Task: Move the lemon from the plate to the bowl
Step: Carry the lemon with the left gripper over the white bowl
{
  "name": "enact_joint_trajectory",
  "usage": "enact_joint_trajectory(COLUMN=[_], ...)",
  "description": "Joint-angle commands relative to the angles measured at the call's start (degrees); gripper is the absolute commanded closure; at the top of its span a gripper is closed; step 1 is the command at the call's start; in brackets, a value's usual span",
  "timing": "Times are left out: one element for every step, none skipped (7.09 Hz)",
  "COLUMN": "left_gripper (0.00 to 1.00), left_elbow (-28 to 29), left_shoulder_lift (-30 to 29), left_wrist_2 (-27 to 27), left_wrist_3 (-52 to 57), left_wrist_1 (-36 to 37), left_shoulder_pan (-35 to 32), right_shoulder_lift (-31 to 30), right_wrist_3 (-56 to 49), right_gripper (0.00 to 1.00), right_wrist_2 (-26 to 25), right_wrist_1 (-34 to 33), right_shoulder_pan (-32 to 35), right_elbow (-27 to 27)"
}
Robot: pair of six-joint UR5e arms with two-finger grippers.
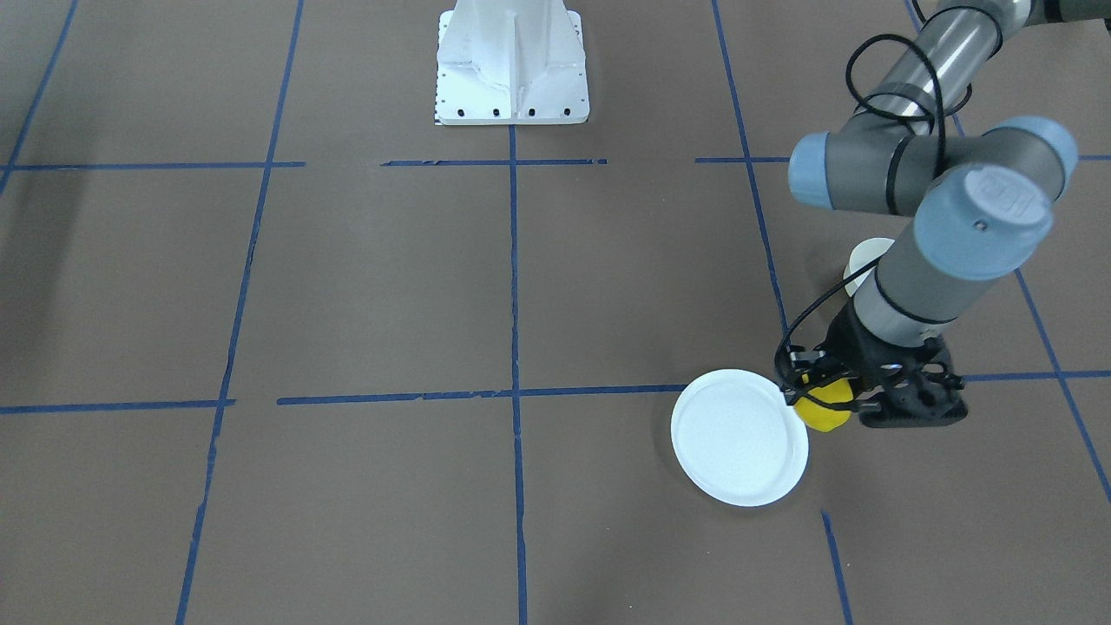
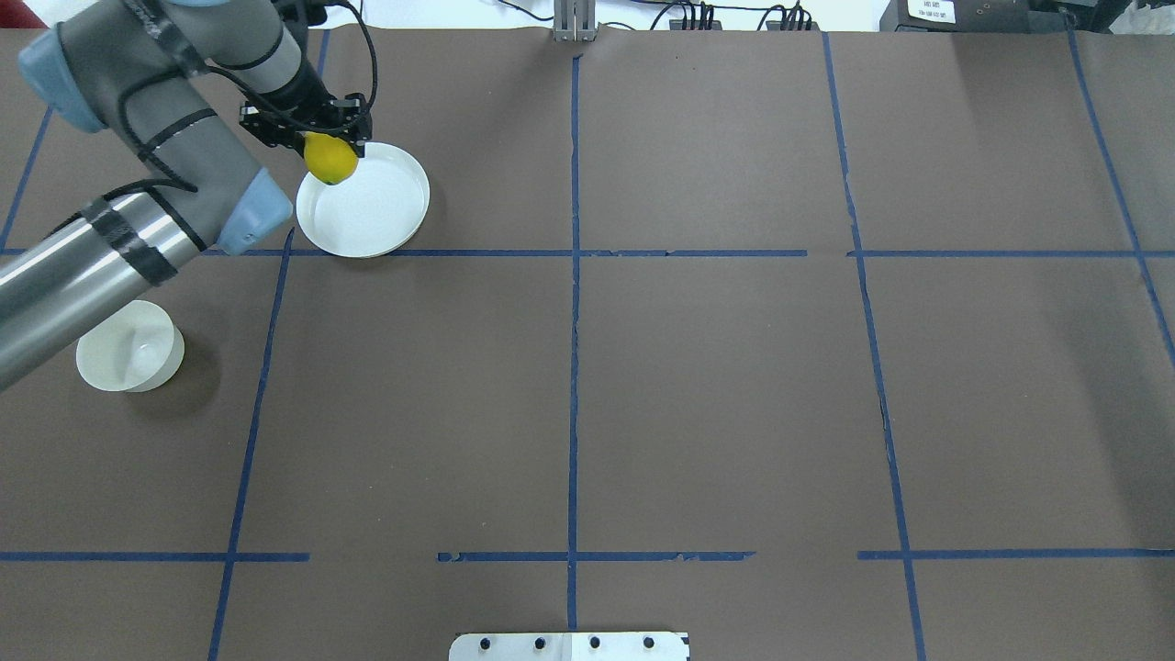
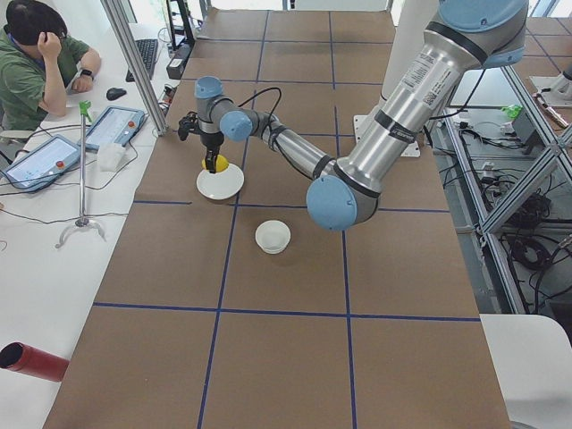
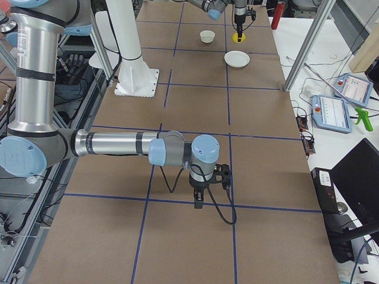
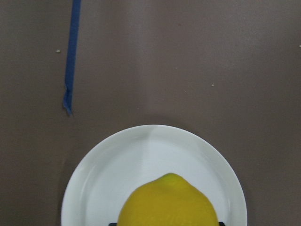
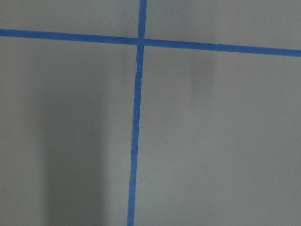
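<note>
My left gripper (image 2: 323, 145) is shut on the yellow lemon (image 2: 331, 160) and holds it in the air over the edge of the white plate (image 2: 372, 207). The left wrist view shows the lemon (image 5: 167, 203) close up with the bare plate (image 5: 141, 155) below it. The front view shows the lemon (image 1: 825, 410) beside the plate's rim (image 1: 738, 438). The small deep bowl (image 2: 128, 347) stands apart, nearer the robot, partly behind the left arm in the front view (image 1: 868, 256). My right gripper (image 4: 198, 204) shows only in the right side view, low over the table; I cannot tell whether it is open or shut.
The brown table has blue tape lines (image 2: 574, 275). The robot's white base plate (image 1: 512, 65) sits at the table's middle edge. The right wrist view shows only table and tape (image 6: 136, 117). An operator (image 3: 36, 63) sits beyond the table's far side with tablets.
</note>
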Motion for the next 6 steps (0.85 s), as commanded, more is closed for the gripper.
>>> enact_joint_trajectory(left_gripper=[0.77, 0.77, 0.76, 0.77, 0.77, 0.77], left_elbow=[-15.89, -21.53, -24.8, -26.49, -25.81, -24.85], left_shoulder_lift=[13.88, 20.83, 26.38, 31.57, 36.15, 40.72], left_wrist_2=[-0.16, 0.1, 0.1, -0.08, 0.44, 0.62], left_wrist_3=[11.42, 14.85, 14.45, 11.75, 5.72, 2.44], left_wrist_1=[4.87, 4.6, 3.82, -1.33, -10.43, -17.83], left_shoulder_pan=[-3.12, -3.65, -3.66, -3.57, -2.87, -1.12], right_shoulder_lift=[0.0, 0.0, 0.0, 0.0, 0.0, 0.0], right_wrist_3=[0.0, 0.0, 0.0, -0.09, 0.0, 0.0], right_gripper=[0.0, 0.0, 0.0, 0.0, 0.0, 0.0], right_wrist_2=[0.0, 0.0, 0.0, 0.0, 0.0, 0.0], right_wrist_1=[0.0, 0.0, 0.0, 0.0, 0.0, 0.0], right_shoulder_pan=[0.0, 0.0, 0.0, 0.0, 0.0, 0.0], right_elbow=[0.0, 0.0, 0.0, 0.0, 0.0, 0.0])
